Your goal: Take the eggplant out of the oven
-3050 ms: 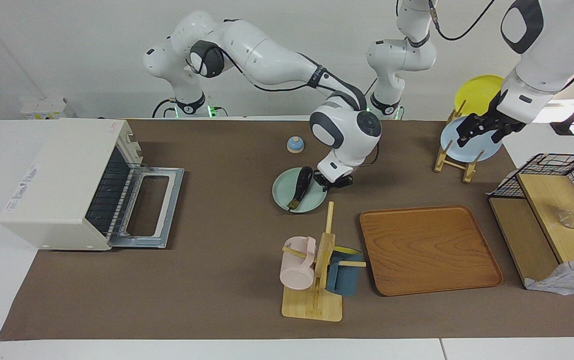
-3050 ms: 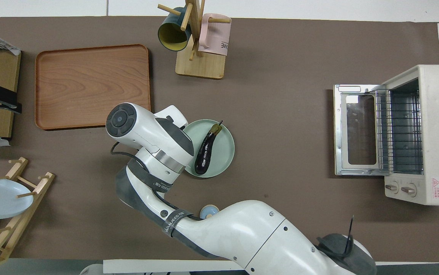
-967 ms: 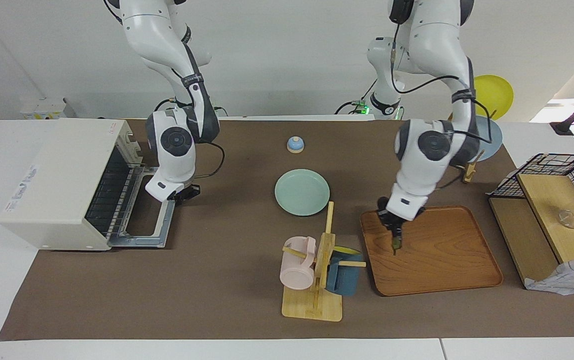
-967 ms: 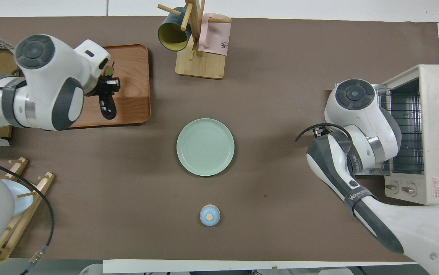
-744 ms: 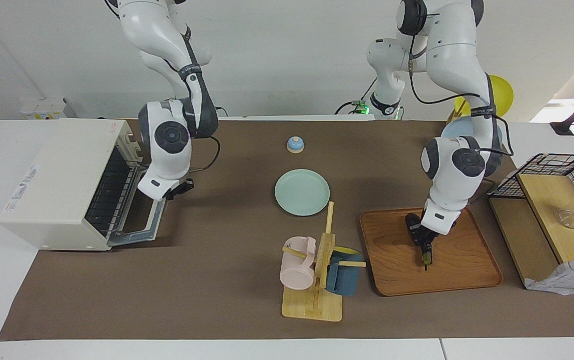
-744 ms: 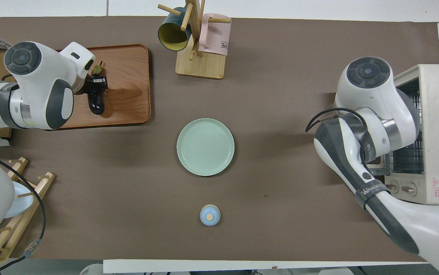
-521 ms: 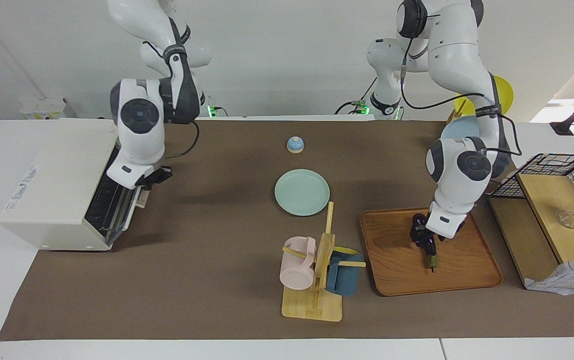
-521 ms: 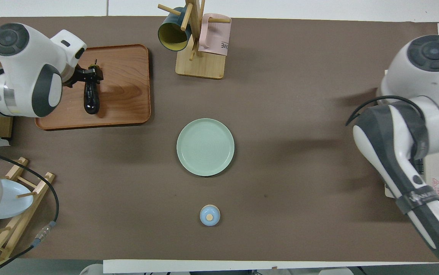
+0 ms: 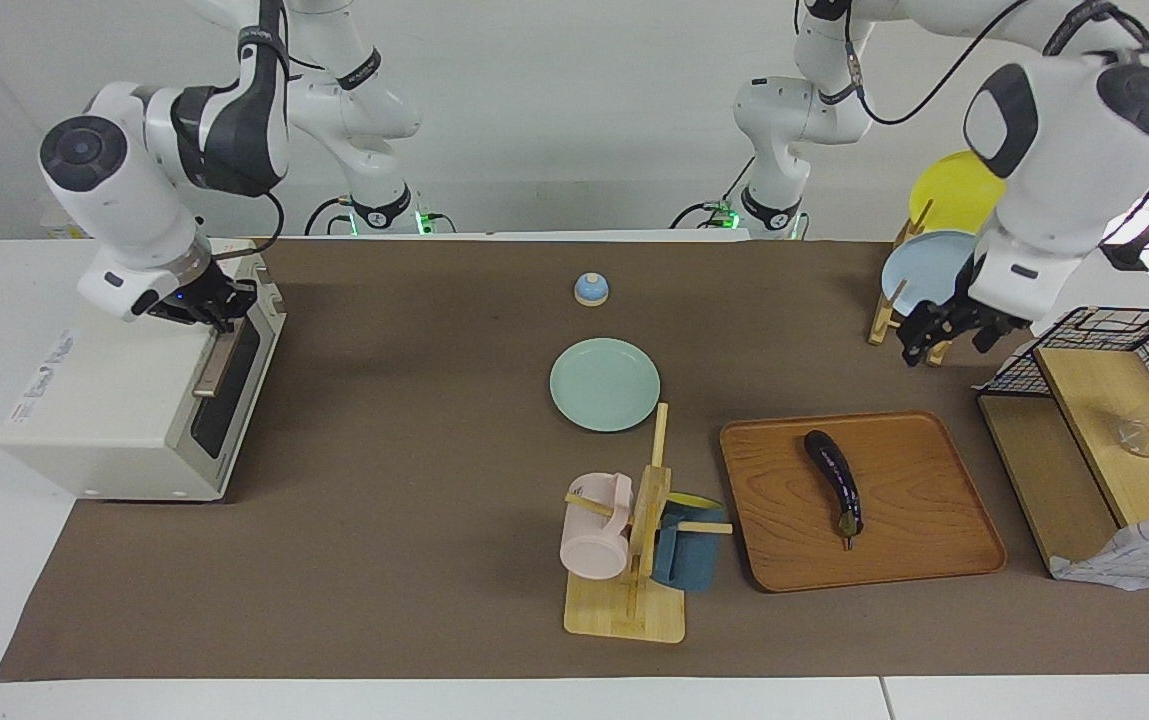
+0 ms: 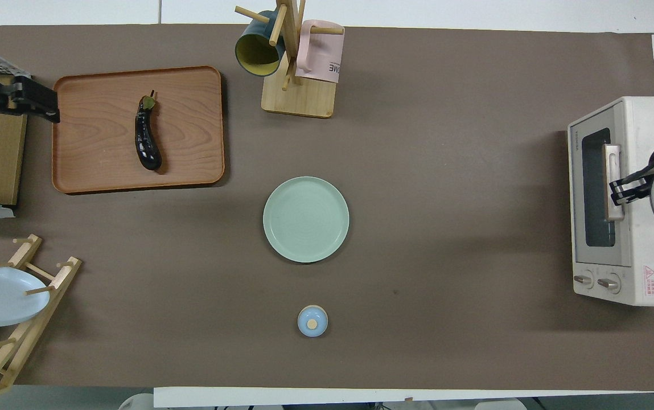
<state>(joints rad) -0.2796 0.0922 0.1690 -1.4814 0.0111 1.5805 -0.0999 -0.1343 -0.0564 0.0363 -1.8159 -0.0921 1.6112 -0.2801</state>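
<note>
The dark purple eggplant [image 9: 834, 478] lies on the wooden tray [image 9: 914, 530] toward the left arm's end of the table; it also shows in the overhead view [image 10: 147, 136] on the tray [image 10: 93, 154]. The cream-white oven [image 9: 124, 390] stands at the right arm's end with its dark glass door shut and its tan handle [image 9: 211, 366] showing. My right gripper [image 9: 206, 306] is nearly closed, just above the oven's top front edge, over the handle [image 10: 611, 165]. My left gripper [image 9: 944, 335] is open and empty, raised beside the wire-basket shelf.
A green plate [image 9: 604, 384] sits mid-table, with a small blue bell [image 9: 591, 289] nearer to the robots. A mug rack [image 9: 634, 540] with a pink and a blue mug stands beside the tray. A plate rack [image 9: 909, 320] and a wire-basket shelf [image 9: 1104, 400] stand at the left arm's end.
The left gripper let go of the eggplant on the tray and rose toward the wire-basket shelf. The right gripper swung the oven door up until shut and now sits above its handle.
</note>
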